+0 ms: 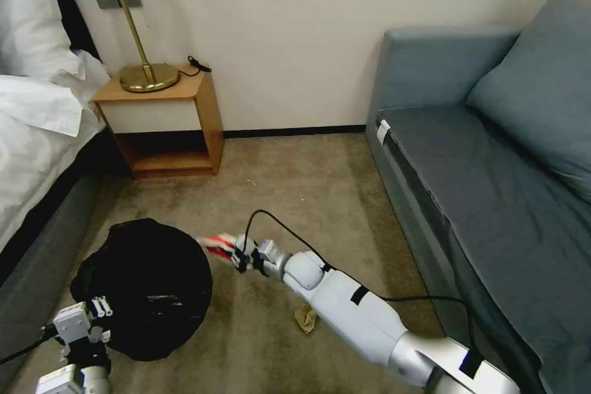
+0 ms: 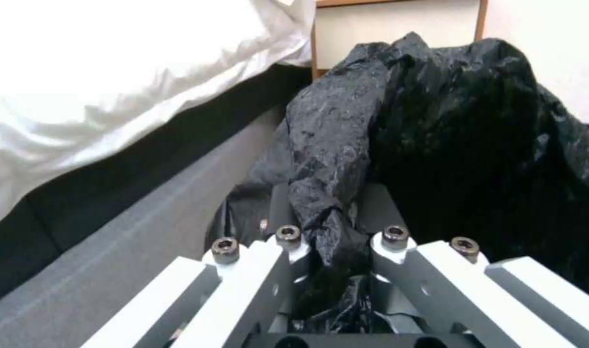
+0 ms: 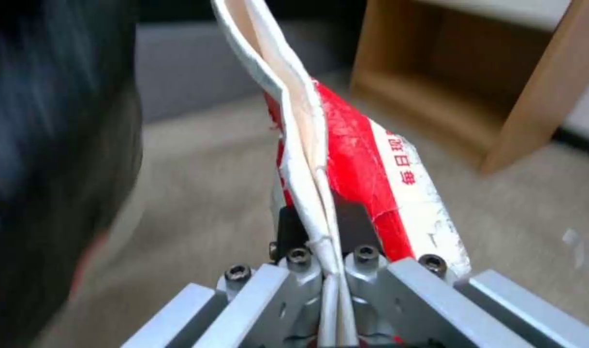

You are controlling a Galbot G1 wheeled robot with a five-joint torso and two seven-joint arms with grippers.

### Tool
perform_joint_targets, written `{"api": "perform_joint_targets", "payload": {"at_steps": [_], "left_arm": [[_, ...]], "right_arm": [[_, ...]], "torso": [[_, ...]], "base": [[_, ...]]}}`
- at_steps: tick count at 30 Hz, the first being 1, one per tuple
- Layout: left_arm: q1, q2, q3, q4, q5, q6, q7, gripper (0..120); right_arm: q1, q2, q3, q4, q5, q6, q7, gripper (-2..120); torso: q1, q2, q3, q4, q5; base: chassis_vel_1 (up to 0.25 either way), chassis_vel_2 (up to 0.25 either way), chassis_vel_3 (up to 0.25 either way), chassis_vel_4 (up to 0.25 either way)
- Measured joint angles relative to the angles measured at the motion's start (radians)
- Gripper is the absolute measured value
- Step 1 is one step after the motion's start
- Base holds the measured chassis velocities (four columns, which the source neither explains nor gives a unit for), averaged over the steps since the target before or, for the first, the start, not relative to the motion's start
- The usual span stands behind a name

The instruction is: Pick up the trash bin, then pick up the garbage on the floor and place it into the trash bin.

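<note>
Left gripper (image 2: 336, 251) fingers pinch the trash bin (image 1: 148, 286) liner. Right gripper (image 3: 327, 263) fingers clamp the red-and-white snack bag (image 3: 365, 179), just short of the rim; carry past it before opening.

The trash bin (image 1: 144, 286) is held up off the carpet at near left, just right of the bed (image 1: 37, 135). The left gripper (image 1: 101, 311) is clamping its near rim. Just right of the bin, the right gripper (image 1: 237, 252) is holding the snack bag (image 1: 215, 244) beside the bin's right rim. A paper scrap (image 1: 306, 318) is lying right of the bin, nearer than the bag. The nightstand (image 1: 166, 123) is standing far left, the sofa (image 1: 492, 166) along the right.
</note>
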Motion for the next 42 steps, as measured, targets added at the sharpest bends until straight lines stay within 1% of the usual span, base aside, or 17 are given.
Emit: {"api": "perform_joint_targets", "payload": {"at_steps": [4, 5, 9, 10, 14, 17, 19, 22, 23, 25, 26, 29, 30, 32, 34, 40, 42], "left_arm": [[0.001, 0.000, 0.000, 0.000, 0.000, 0.000, -0.001, 7], [0.001, 0.000, 0.000, 0.000, 0.000, 0.000, -0.001, 7], [0.000, 0.001, 0.001, 0.000, 0.004, -0.001, -0.001, 7], [0.000, 0.001, 0.001, 0.000, 0.004, -0.001, -0.001, 7], [-0.004, 0.001, 0.003, 0.005, 0.008, -0.001, -0.001, 7], [-0.007, 0.001, 0.005, 0.010, 0.008, -0.001, -0.001, 7], [-0.009, 0.001, 0.005, 0.013, 0.008, -0.001, -0.001, 7], [-0.012, 0.001, 0.005, 0.021, 0.008, 0.000, -0.001, 7], [-0.012, 0.001, 0.005, 0.021, 0.008, 0.000, -0.001, 7], [-0.014, 0.001, 0.005, 0.027, 0.008, 0.000, 0.000, 7], [-0.014, 0.001, 0.005, 0.027, 0.008, 0.000, 0.000, 7], [-0.018, 0.001, 0.007, 0.030, 0.008, 0.000, 0.001, 7], [-0.018, 0.001, 0.007, 0.030, 0.008, 0.000, 0.001, 7], [-0.019, 0.002, 0.007, 0.030, 0.008, 0.002, 0.001, 7], [-0.021, 0.002, 0.009, 0.026, 0.008, 0.005, 0.001, 7], [-0.021, 0.002, 0.017, 0.004, 0.007, 0.009, 0.002, 7], [-0.018, 0.002, 0.019, -0.010, 0.005, 0.009, 0.004, 7]], "right_arm": [[0.000, 0.024, -0.055, 0.063, -0.018, 0.005, 0.118, 0], [0.000, 0.024, -0.055, 0.063, -0.018, 0.005, 0.118, 0], [0.007, 0.057, -0.082, 0.073, -0.054, 0.043, 0.213, 0], [0.007, 0.057, -0.082, 0.073, -0.054, 0.043, 0.213, 0], [0.027, 0.068, -0.077, 0.071, -0.064, 0.075, 0.283, 0], [0.039, 0.069, -0.065, 0.081, -0.046, 0.084, 0.302, 0], [0.043, 0.069, -0.059, 0.094, -0.031, 0.084, 0.303, 0], [0.052, 0.067, -0.055, 0.173, 0.041, 0.066, 0.276, 0], [0.052, 0.067, -0.055, 0.173, 0.041, 0.066, 0.276, 0], [0.049, 0.034, -0.081, 0.265, 0.109, 0.011, 0.230, 0], [0.049, 0.034, -0.081, 0.265, 0.109, 0.011, 0.230, 0], [0.018, -0.026, -0.132, 0.414, 0.241, -0.116, 0.166, 0], [0.018, -0.026, -0.132, 0.414, 0.241, -0.116, 0.166, 0], [0.003, -0.045, -0.153, 0.470, 0.310, -0.178, 0.152, 0], [-0.010, -0.053, -0.172, 0.490, 0.345, -0.213, 0.145, 0], [-0.024, -0.055, -0.193, 0.472, 0.342, -0.224, 0.135, 0], [-0.033, -0.056, -0.210, 0.457, 0.318, -0.221, 0.138, 0]], "torso": [[0.000, 0.000, 0.000, 0.0001, 0.0000], [0.000, 0.000, 0.000, 0.0001, 0.0000], [0.000, 0.000, 0.000, 0.0001, 0.0000], [0.000, 0.000, 0.000, 0.0001, 0.0000], [0.000, 0.000, 0.000, 0.0001, -0.0001], [0.000, 0.000, 0.000, -0.0001, -0.0001], [0.000, 0.000, 0.000, -0.0001, -0.0001], [0.000, 0.000, 0.000, 0.0000, 0.0000], [0.000, 0.000, 0.000, 0.0000, 0.0000], [0.000, 0.000, 0.000, 0.0002, 0.0001], [0.000, 0.000, 0.000, 0.0002, 0.0001], [0.000, 0.000, 0.000, -0.0001, 0.0001], [0.000, 0.000, 0.000, -0.0001, 0.0001], [0.000, 0.000, 0.000, -0.0001, 0.0001], [0.000, 0.000, 0.000, 0.0000, 0.0001], [0.000, 0.000, 0.000, -0.0001, 0.0001], [0.000, 0.000, 0.000, -0.0001, 0.0001]], "base": [[0.000, 0.000, 0.000, 0.000], [0.000, 0.000, 0.000, 0.000], [0.000, 0.000, 0.000, 0.000], [0.000, 0.000, 0.000, 0.000], [0.000, 0.000, 0.000, 0.000], [0.000, 0.000, 0.000, 0.000], [0.000, 0.000, 0.000, 0.000], [0.000, 0.000, 0.000, 0.000], [0.000, 0.000, 0.000, 0.000], [0.000, 0.000, 0.000, 0.000], [0.000, 0.000, 0.000, 0.000], [0.000, 0.000, 0.000, 0.000], [0.000, 0.000, 0.000, 0.000], [0.000, 0.000, 0.000, 0.000], [0.000, 0.000, 0.000, 0.000], [0.000, 0.000, 0.000, 0.000], [0.000, 0.000, 0.000, 0.000]]}}
